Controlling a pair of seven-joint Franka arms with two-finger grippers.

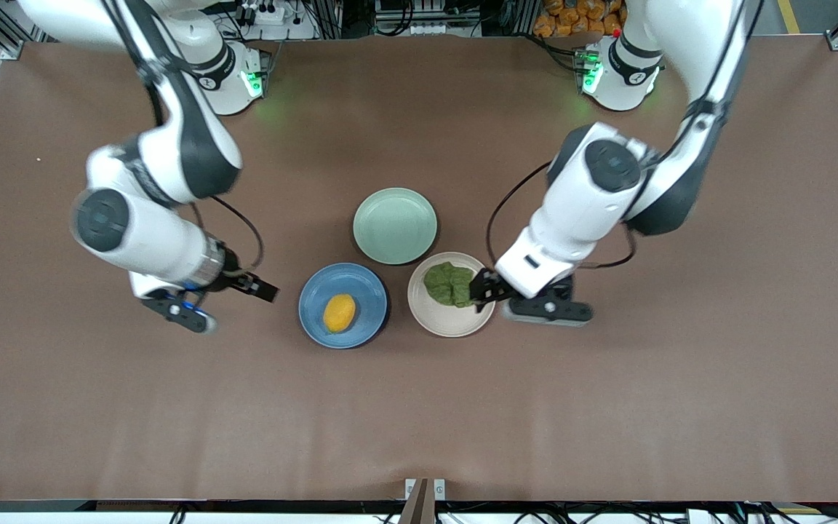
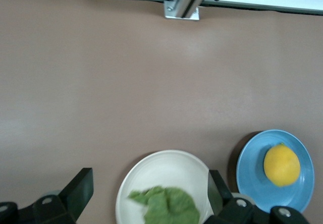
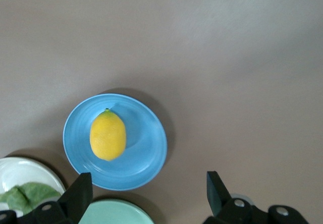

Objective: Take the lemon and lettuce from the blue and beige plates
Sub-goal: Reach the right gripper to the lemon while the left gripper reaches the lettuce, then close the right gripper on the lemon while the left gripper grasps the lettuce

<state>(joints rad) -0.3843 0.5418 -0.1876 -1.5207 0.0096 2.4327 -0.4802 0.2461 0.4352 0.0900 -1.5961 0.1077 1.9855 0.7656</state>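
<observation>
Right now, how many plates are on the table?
3. The mint-green plate lies nearest the robots' bases; the blue plate and the beige plate sit side by side nearer the front camera. None seems hidden.

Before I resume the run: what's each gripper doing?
Left gripper: open, empty, over the beige plate's lettuce.
Right gripper: open, empty, beside the blue plate.

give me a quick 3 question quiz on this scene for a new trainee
1. True or false: the lemon lies on the beige plate.
2. Which gripper is over the lettuce: (a) left gripper, (b) right gripper?
3. Fill in: the plate holding nothing is the ____ plate.

Key
1. False; it lies on the blue plate.
2. (a); both grippers are open, the right one over bare table beside the blue plate.
3. Mint-green.
</observation>
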